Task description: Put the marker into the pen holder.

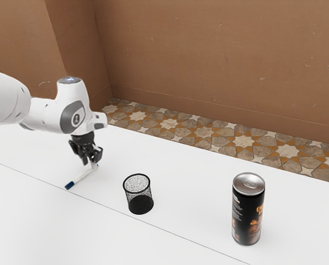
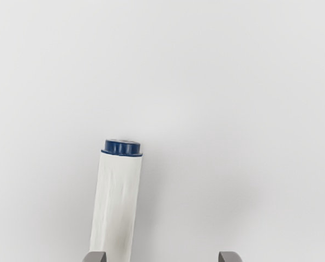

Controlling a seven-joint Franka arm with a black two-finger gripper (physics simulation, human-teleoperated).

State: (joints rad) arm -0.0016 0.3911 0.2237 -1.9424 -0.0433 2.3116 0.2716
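The marker [image 1: 83, 176] is seen lying flat on the table [image 1: 192, 234], its long axis run obliquely w/ the blue cap [image 1: 70, 185] pointed toward the exterior view's left & near edge, and the opp. end, w/ its small blue plug [image 2: 122, 148], set by the gripper [image 1: 90, 162]. Nothing is held: the fingers are spread, w/ a gap left btwn them. By the wrist view, the marker's axis is set approx. perp. to the line joining the fingertips, so no big wrist turn is judged to be needed; what matters is the sideways offset, as the barrel is placed close to one finger, partly overlapped by it, and well off the gap's centre. Whether it is touched can't be told. A small shift toward the marker's side is prob. called for before the fingers are closed, else the barrel may be pressed on or nudged, esp. if the gripper is lowered as is. The pen holder [image 1: 139, 197] is stood upright toward the exterior view's right, i.e. on the side away from the cap, w/ the can [image 1: 248, 212] well beyond.
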